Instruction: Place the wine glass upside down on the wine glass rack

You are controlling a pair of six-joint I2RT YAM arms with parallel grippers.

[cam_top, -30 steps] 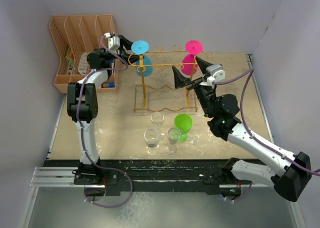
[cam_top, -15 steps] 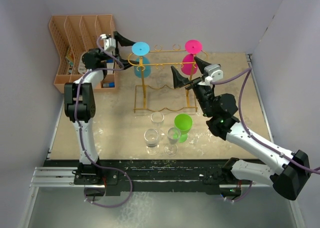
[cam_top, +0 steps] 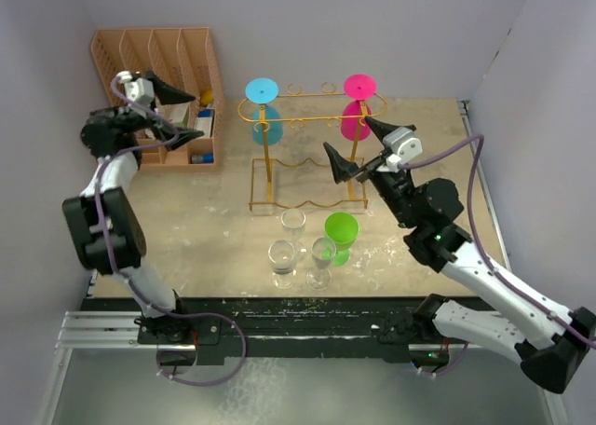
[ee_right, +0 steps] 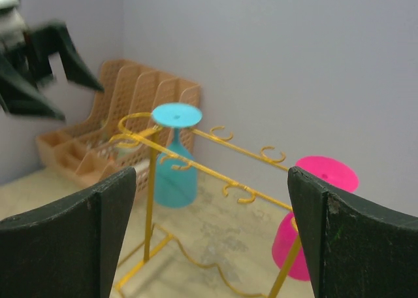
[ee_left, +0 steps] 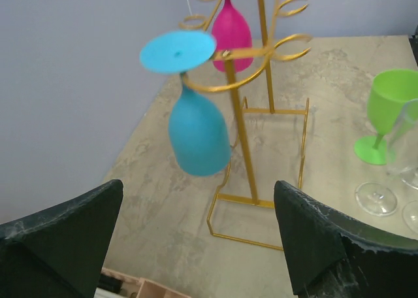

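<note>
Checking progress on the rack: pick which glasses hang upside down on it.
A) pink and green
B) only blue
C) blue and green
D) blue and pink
D: the blue glass and the pink glass hang bowl-down from the rack, while the green glass stands upright on the table.

The wine glass rack (cam_top: 307, 119) stands mid-bench (cam_top: 209, 234), with the left wine glass (cam_top: 265, 125) and right wine glass (cam_top: 351, 120) hanging inverted at its ends. Four upright glasses (cam_top: 293, 222) stand before it, and the file organizer (cam_top: 177, 50) sits behind-left.
</note>
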